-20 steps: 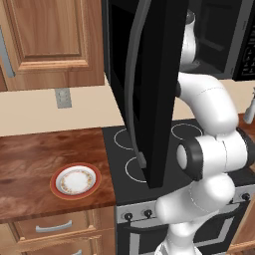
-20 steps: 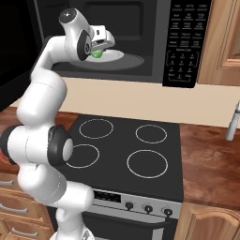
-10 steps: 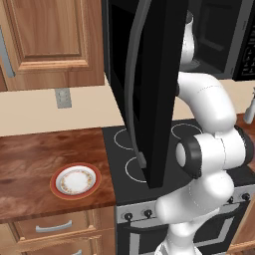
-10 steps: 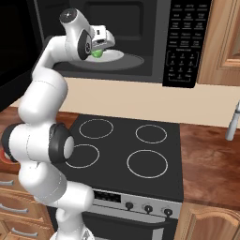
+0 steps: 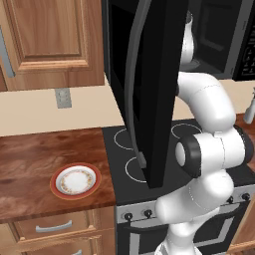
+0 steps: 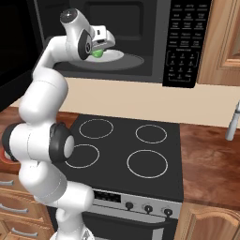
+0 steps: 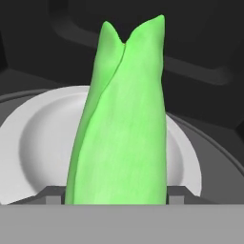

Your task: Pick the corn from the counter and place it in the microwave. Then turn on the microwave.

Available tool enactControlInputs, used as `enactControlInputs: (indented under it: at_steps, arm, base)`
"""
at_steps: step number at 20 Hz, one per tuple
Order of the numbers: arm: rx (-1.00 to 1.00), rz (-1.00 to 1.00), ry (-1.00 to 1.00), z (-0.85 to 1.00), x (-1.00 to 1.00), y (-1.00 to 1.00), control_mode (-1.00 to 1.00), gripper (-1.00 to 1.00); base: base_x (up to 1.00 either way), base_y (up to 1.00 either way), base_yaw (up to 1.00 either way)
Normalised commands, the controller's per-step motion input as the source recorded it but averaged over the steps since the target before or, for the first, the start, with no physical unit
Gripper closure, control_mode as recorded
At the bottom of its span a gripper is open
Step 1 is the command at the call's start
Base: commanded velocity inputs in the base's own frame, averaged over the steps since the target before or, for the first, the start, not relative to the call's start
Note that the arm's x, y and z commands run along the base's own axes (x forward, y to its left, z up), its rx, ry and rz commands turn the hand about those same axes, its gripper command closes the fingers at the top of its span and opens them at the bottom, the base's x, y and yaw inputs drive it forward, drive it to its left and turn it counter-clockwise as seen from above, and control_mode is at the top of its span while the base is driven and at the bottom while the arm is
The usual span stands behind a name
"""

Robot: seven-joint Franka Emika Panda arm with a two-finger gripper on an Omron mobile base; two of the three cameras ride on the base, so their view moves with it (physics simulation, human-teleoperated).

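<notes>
From the left base view, the black microwave (image 5: pixel 149 89) hangs with its door swung wide open toward the camera, its curved grey handle facing us, and the white arm rises from the lower right and passes behind that door into the oven. To the left, the reddish-brown wood-grain counter (image 5: pixel 35 159) carries a white, red-rimmed plate (image 5: pixel 75 180), just beside the black stovetop (image 5: pixel 124 154). From the right base view, the hand sits at the mouth of the microwave cavity, and the gripper (image 6: pixel 99 49) holds the bright green corn (image 6: pixel 97 53) just above the white turntable plate (image 6: pixel 117 56) inside; whether the corn touches that plate cannot be told. The button panel stands at the right of the cavity. In the hand view, the corn (image 7: pixel 123 124) stands tall between the two fingers (image 7: pixel 53 194), whose grey tips flank its base and grasp it on either side, with the pale turntable plate (image 7: pixel 33 143) and the dark oven interior behind it.
</notes>
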Motion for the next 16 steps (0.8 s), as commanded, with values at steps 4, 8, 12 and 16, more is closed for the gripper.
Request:
enactControlInputs:
  at_steps: [4,8,12,16]
  arm:
    - [0.0,0.0,0.0,-0.06,0.05,0.0,-1.0,1.0]
    - [0.0,0.0,0.0,-0.06,0.06,0.02,-1.0,1.0]
    - [0.0,0.0,0.0,-0.06,0.05,0.02,-1.0,1.0]
    - [0.0,0.0,0.0,-0.03,0.04,0.01,-1.0,1.0]
  base:
    - [0.0,0.0,0.0]
    - [0.0,0.0,0.0]
    - [0.0,0.0,0.0]
    - [0.0,0.0,0.0]
